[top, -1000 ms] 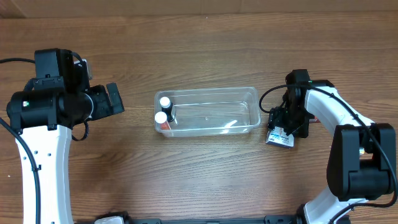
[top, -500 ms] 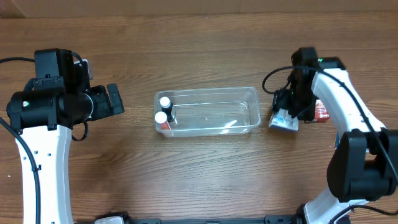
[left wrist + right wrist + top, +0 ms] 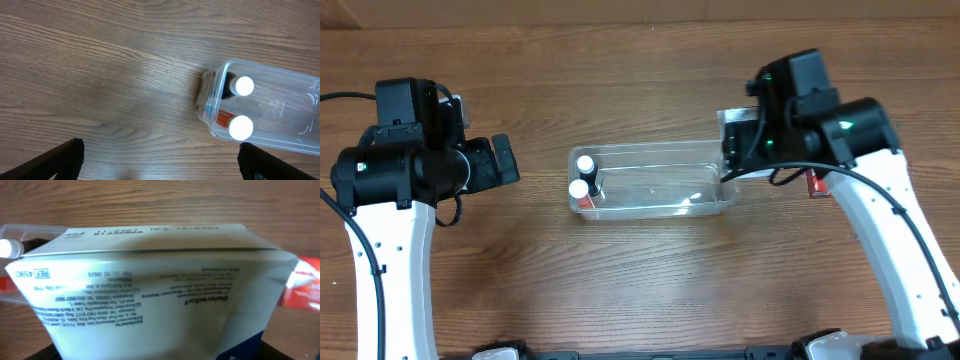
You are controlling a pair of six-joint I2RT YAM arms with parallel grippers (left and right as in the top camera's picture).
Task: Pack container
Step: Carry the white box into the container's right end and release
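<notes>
The clear container (image 3: 660, 185) lies mid-table with two white-capped bottles (image 3: 582, 175) standing at its left end. My right gripper (image 3: 732, 150) is shut on a white printed box (image 3: 735, 119) and holds it above the container's right end. In the right wrist view the white box (image 3: 150, 280) fills the frame, with the container's rim (image 3: 25, 230) behind it on the left. My left gripper (image 3: 502, 160) is open and empty, left of the container. The left wrist view shows the container (image 3: 290, 115), the bottle caps (image 3: 244, 85) and my open fingers (image 3: 160, 160).
A small red box (image 3: 813, 183) lies on the table to the right of the container, partly under my right arm; it also shows in the right wrist view (image 3: 305, 282). The table is brown wood.
My right gripper lifted the white box off the table right of the container and carried it up and left to the container's right end. The red box stayed. The left arm has not moved.
</notes>
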